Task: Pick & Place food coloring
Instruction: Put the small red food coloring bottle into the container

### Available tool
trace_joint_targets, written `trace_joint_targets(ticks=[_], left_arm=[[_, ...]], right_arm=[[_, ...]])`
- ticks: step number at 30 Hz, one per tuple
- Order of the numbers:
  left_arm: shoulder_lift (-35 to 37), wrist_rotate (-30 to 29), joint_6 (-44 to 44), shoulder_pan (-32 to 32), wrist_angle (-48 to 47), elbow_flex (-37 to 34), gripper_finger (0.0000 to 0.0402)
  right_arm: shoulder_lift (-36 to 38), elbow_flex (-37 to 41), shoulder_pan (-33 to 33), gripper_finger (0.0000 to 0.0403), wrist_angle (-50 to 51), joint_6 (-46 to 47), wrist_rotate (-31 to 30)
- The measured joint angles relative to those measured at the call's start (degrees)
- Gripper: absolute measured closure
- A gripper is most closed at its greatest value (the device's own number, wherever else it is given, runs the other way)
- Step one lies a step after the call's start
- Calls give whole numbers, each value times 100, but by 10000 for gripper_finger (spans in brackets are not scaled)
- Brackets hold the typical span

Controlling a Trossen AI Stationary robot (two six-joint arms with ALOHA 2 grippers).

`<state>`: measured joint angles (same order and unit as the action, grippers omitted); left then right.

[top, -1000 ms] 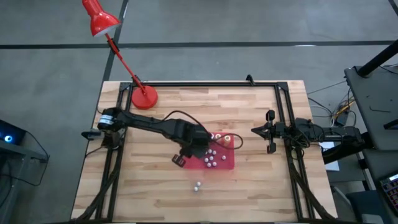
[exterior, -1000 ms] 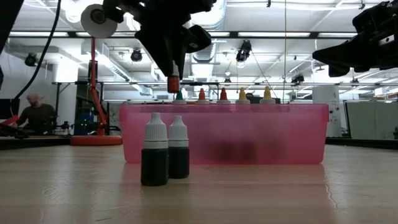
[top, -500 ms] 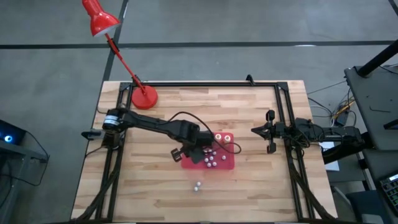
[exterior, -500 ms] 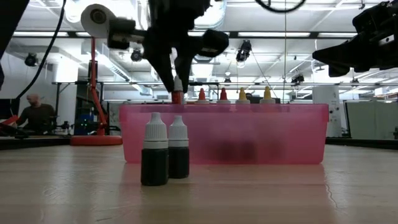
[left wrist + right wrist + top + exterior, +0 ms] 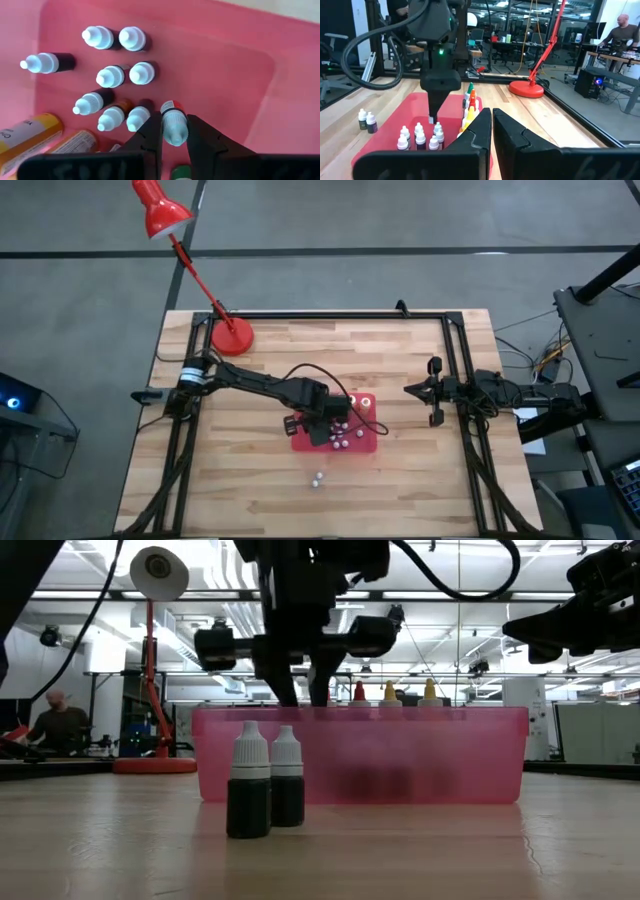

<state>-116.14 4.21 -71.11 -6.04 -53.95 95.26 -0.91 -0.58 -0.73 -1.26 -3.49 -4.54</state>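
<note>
My left gripper (image 5: 322, 426) hangs over the pink tray (image 5: 368, 443), pointing down, shut on one small food coloring bottle (image 5: 173, 126) with a pale cap and a red body. Several more pale-capped bottles (image 5: 122, 75) stand on the tray's floor (image 5: 235, 90). In the low view the fingers (image 5: 305, 690) reach down behind the tray's near wall (image 5: 420, 760). Two dark bottles (image 5: 268, 792) stand upright on the table in front of the tray. My right gripper (image 5: 434, 392) waits shut at the table's right side. My left gripper pinches the bottle's pale cap (image 5: 174, 131) between its two fingers, one on each side. The fingers come from above, pointing steeply down. The bottle hangs upright below them, body downward, inside the tray; whether its base touches the floor I cannot tell.
Taller bottles with red, orange and yellow tips (image 5: 390, 692) line the tray's far side, and orange-yellow ones (image 5: 30, 134) lie close to my left gripper. A red desk lamp's base (image 5: 232, 336) stands at the far left. Bare wood lies left of and in front of the tray.
My left gripper has sunk toward the tray and shifted a little toward the table's right and near edges, rolling about its own pointing line. The bottle it holds has gone from above the tray's rim to below it.
</note>
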Motion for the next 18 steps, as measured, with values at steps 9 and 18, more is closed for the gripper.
trace_joint_targets(ticks=[9,18], left_arm=[[-260,101,170,104,77,2,358],[-342,292,205,147,41,2,358]], right_arm=[[2,0,-1,394,0,0,0],[2,0,0,394,0,0,0]])
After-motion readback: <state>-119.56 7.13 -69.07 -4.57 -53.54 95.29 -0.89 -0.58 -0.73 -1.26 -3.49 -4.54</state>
